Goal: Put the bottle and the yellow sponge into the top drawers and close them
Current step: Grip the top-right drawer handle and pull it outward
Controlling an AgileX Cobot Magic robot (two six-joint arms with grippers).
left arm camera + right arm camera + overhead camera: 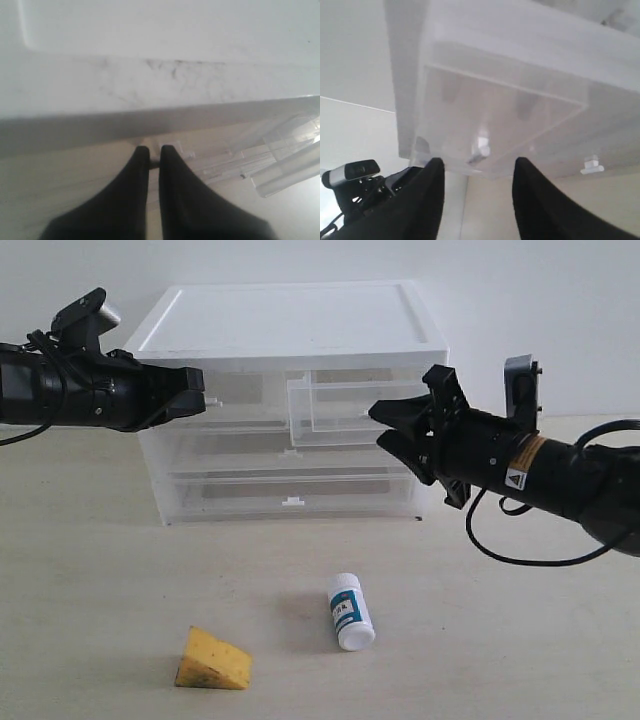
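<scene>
- Right top drawer (355, 405) pulled out just ahead of right pincer (380, 426); jaws apart, empty.
- Left pincer (199, 391) closed at tab (212, 400) of left top drawer (245, 408), apparently not out.
- Bottle (351, 611) and yellow sponge (212, 660) on desk (500, 640), below both pincers; loading and closing undone.

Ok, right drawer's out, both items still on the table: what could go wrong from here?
The left pincer is shut right at the left top drawer's small tab; it could slip off when pulling. The bottle lies on its side and may roll when gripped. The right top drawer is only partly out, leaving a tight drop.
</scene>
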